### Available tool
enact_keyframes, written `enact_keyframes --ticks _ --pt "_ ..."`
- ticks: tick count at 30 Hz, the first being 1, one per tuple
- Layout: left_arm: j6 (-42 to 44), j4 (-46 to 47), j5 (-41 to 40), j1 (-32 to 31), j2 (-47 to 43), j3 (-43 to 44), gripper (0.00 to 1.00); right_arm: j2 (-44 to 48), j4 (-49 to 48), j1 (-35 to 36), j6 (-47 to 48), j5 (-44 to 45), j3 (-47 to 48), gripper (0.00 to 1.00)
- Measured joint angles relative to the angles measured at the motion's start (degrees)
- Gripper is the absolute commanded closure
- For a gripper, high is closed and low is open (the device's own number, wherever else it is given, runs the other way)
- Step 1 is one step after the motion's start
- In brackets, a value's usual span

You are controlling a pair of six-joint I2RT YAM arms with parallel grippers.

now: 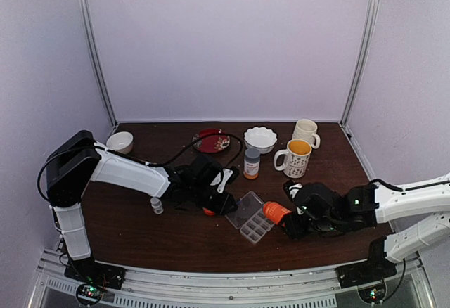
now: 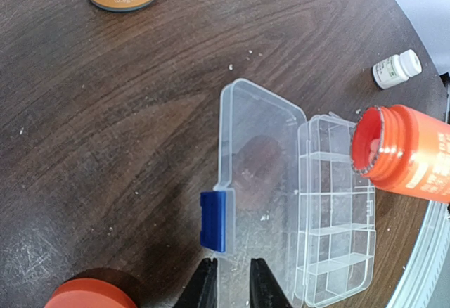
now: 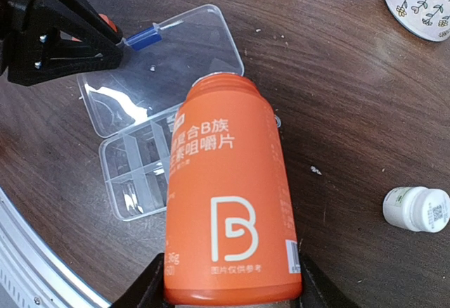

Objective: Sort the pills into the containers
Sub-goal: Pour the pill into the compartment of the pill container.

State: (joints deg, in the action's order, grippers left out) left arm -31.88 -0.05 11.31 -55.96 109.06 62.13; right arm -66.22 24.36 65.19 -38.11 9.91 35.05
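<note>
Left tool (image 2: 233, 262) sits empty by light, slippery organiser lid (image 2: 256, 153); right tool (image 3: 228, 283) clamps tilted orange bottle (image 3: 225, 181); tiny pills (image 2: 367, 146) look roll-prone.

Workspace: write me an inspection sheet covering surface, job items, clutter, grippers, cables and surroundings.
Surface: dark wooden table, scuffed, pale specks scattered.
Job's things: organiser box open; pills visible in the orange bottle mouth, none made out in compartments.
Clutter: orange cap, small white bottle, amber bottle, two mugs, white bowl, small bowl, red plate.
Grippers: left gripper partly open and empty at the box lid's edge beside the blue latch; right gripper shut on the tipped orange bottle, mouth over the box's edge.
Cables: black cable arcs over the red plate.
Surroundings: plain walls, metal corner posts.
</note>
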Motion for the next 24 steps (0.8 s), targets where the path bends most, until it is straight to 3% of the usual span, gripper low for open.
enact_keyframes --ticks 8,24 --pt "0.0 0.0 0.0 0.0 0.0 0.0 0.81 -2.36 3.72 0.39 0.0 0.22 4.26 1.0" --pt "0.0 0.0 0.0 0.0 0.0 0.0 0.81 0.11 4.31 -0.17 -0.68 -0.02 3.26 1.0"
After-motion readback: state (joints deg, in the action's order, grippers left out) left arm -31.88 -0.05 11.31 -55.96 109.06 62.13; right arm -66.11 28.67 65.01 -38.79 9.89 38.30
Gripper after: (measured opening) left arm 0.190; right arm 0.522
